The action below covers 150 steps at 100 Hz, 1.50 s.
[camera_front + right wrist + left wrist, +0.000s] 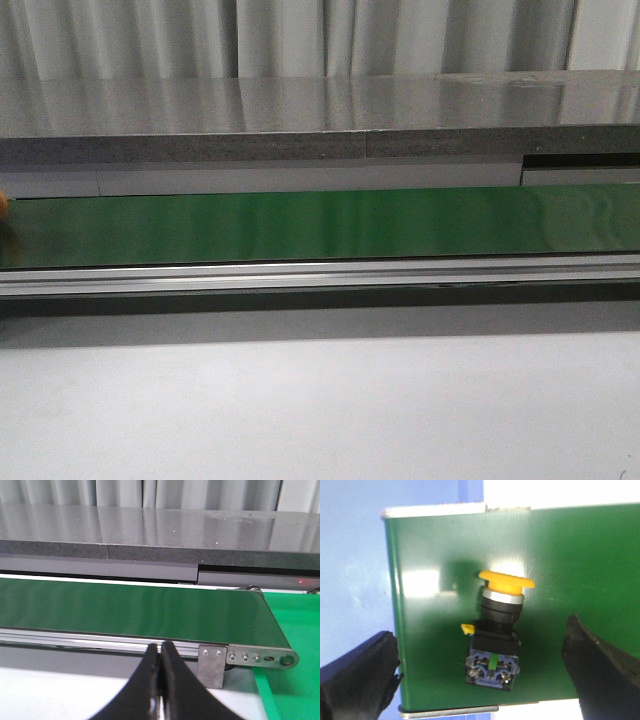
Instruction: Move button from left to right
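**Left hand moves, open, over the button at the belt's left end**

The task is at its first step: the grasp is not made yet. In the left wrist view the left hand [482,675] is wide open, with one dark finger at each side, and it touches nothing. The button [496,632] lies between them on the green belt [570,555], close to the belt's end. It rests on its side, the yellow cap toward 12 o'clock and the black body with the terminals toward 6 o'clock. In the front view only an orange blur at 9 o'clock, at the picture's edge, may be this button; I cannot tell for sure.

The next move, I judge, calls for the left hand to go down and shut on the black body, not on the round cap, which could slip.

The right hand [160,680] is pressed together, holds nothing, and hovers before the conveyor's right end.
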{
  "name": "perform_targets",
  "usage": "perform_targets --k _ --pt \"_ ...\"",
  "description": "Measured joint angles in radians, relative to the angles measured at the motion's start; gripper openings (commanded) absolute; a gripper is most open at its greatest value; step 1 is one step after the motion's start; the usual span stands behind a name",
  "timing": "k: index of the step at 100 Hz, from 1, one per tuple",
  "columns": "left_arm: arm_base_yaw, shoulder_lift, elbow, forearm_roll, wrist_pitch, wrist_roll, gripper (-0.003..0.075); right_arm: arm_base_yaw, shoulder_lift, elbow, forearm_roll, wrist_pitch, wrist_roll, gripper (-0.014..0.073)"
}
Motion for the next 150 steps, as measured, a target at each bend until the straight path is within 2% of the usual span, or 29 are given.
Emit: perform_targets --k 16,30,66,94,119,150 --pt "0.0 -0.137 0.029 -0.01 -0.067 0.015 0.0639 0.0 0.0 0.0 0.0 0.0 0.0 -0.0068" --pt "-0.002 -0.303 0.14 -0.018 -0.177 0.021 0.0639 0.0 0.0 0.0 0.0 0.0 0.0 -0.0068" --pt "-0.118 -0.794 0.588 -0.012 -0.548 0.041 0.0639 0.0 0.0 0.0 0.0 0.0 0.0 -0.0068" --pt "-0.132 -1.13 0.943 -0.005 -0.772 0.041 0.0639 0.0 0.0 0.0 0.0 0.0 0.0 -0.0068" --pt "-0.132 -1.361 1.129 -0.003 -0.829 0.041 0.0639 0.0 0.0 0.0 0.0 0.0 0.0 -0.0068" --pt "-0.132 -1.415 1.204 -0.001 -0.829 0.041 0.0639 0.0 0.0 0.0 0.0 0.0 0.0 -0.0068"
